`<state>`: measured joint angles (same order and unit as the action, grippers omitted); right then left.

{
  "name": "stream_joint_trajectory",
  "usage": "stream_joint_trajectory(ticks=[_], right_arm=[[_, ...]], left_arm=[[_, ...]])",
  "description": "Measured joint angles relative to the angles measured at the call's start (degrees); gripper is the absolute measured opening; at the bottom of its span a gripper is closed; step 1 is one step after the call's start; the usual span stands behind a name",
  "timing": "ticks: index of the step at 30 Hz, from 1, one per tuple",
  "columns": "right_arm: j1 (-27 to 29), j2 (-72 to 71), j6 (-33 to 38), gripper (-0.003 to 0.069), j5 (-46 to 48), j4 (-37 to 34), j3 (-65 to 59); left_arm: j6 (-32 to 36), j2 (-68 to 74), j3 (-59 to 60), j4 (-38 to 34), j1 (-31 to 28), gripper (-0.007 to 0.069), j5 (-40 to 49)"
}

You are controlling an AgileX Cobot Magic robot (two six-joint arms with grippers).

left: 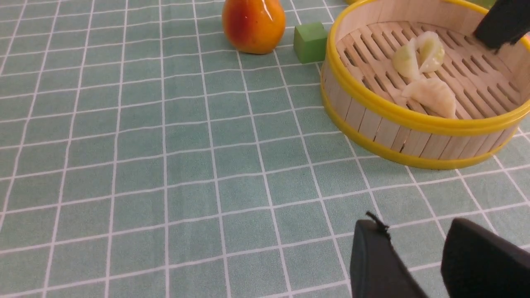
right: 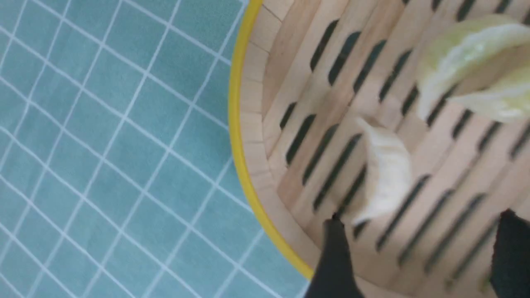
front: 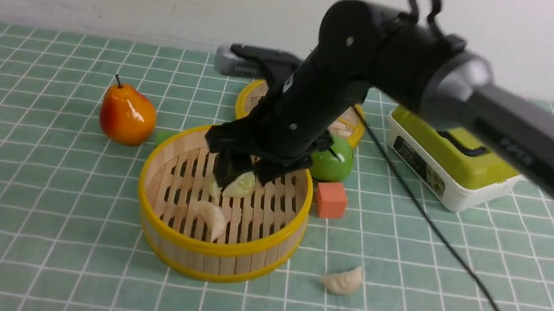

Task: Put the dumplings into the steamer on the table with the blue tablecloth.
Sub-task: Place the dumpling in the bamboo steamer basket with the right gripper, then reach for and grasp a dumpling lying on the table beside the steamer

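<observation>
Teal cloth, right tool above steamer

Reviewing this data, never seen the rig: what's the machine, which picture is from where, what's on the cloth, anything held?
It is a two-armed robot. The front picture looks forward from between its arms; the other two come from a camera on each wrist. On the teal grid-patterned cloth stand a round bamboo steamer with yellow rims, an orange-red pear, a green apple, an orange cube, a green cube and a lime-and-white box. In the steamer lie two pale green pleated dumplings and one creamy white dumpling; a second white dumpling lies on the cloth. The right gripper hangs open over the steamer, the left gripper open over the cloth; neither holds anything.
</observation>
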<state>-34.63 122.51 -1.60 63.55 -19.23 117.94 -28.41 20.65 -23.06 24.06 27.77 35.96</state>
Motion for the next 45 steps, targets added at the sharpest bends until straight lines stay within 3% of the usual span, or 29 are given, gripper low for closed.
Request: stream_joint_trajectory(ticks=[4,7,13,19,23,31,34,39,45], right_arm=[[1.4,-7.7,1.9,0.0482,6.0,10.0,-7.0],[3.5,-11.1,2.6,0.0482,4.5,11.1,-18.8],[5.9,-20.3,1.6,0.0482,-14.5,9.5,-45.7],[6.8,-25.1,-3.2,0.0479,-31.5,6.6,-57.9],[6.8,-21.7,-0.6,0.0433,-34.0,8.2,-58.6],[6.8,-16.8,1.6,0.0216,-38.3,15.0,-55.3],[6.8,-16.1,1.6,0.0166,-42.0,18.4,-54.7],[6.8,-16.0,0.9,0.0169,-43.6,21.2,-51.7],[6.8,-16.4,-8.5,0.0279,-35.3,15.0,-46.6]], left_arm=[[0.0,0.0,0.0,-0.2,0.0,0.0238,-0.1],[0.0,0.0,0.0,-0.2,0.0,0.0238,-0.2],[0.0,0.0,0.4,0.0,0.0,0.0238,-0.7],[0.0,0.0,1.9,0.3,0.0,0.0238,-2.9],[0.0,0.0,2.4,0.3,0.0,0.0238,-3.4],[0.0,0.0,2.5,0.2,0.0,0.0238,-4.0],[0.0,0.0,2.5,0.2,0.0,0.0238,-4.1],[0.0,0.0,2.5,0.2,0.0,0.0238,-4.1],[0.0,0.0,2.5,0.2,0.0,0.0238,-4.1]])
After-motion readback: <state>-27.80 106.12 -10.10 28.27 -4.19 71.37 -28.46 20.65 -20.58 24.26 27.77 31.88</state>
